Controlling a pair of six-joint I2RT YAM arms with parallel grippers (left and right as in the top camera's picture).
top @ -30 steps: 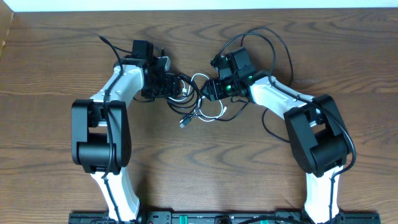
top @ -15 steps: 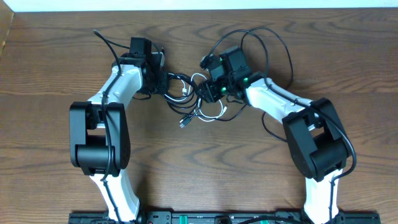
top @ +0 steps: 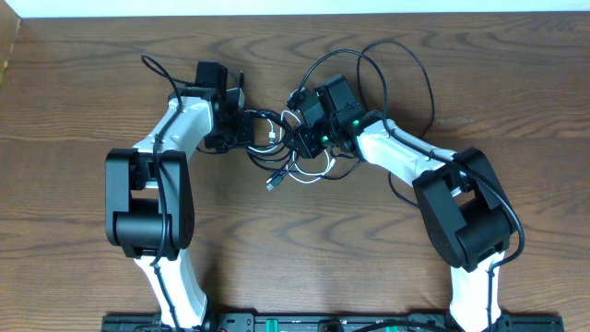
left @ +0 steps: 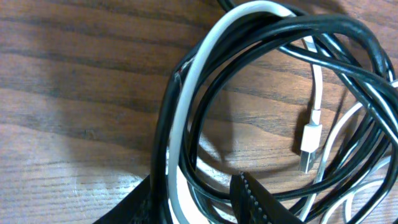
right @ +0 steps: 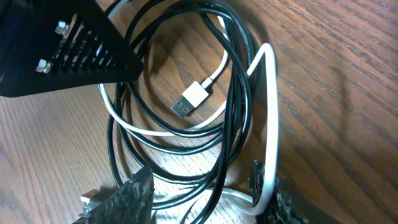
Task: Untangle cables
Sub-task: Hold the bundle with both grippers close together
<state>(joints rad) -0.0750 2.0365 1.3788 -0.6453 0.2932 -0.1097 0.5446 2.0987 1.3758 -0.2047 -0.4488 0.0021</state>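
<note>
On the left, the left claw [left: 196,186] reaches down over the near-left side of the cables [top: 293,162], which lie mostly in one heap on the worktop [top: 74,184], in its far half and about midway between the left and right edges. From the left wrist view its two fingers stand a moderate way apart, with several black strands and the white cord [left: 181,106] running between them. Whether they pinch those strands or only straddle them cannot be told. Just beyond, the black loops cross over and under the white one, and the white cord's plug [left: 309,140] lies flat on the wood inside the ring. A second plug [top: 271,183] sticks out of the heap toward the near edge. On the right side of the heap the right claw [right: 202,180] is set over the loops in the same way: its fingers are partway apart, with black strands in the gap and a raised bend of the white cord against the right-hand finger. Here too a firm hold cannot be told from a loose one. The two claws are close together with the heap between them. As for progress, nothing appears to be freed yet: no cord lies by itself, and one black cord runs out of the coil in a wide loop to the right. Pulling the loops apart, drawing each cord out and laying them separately all seem still to be done.
</note>
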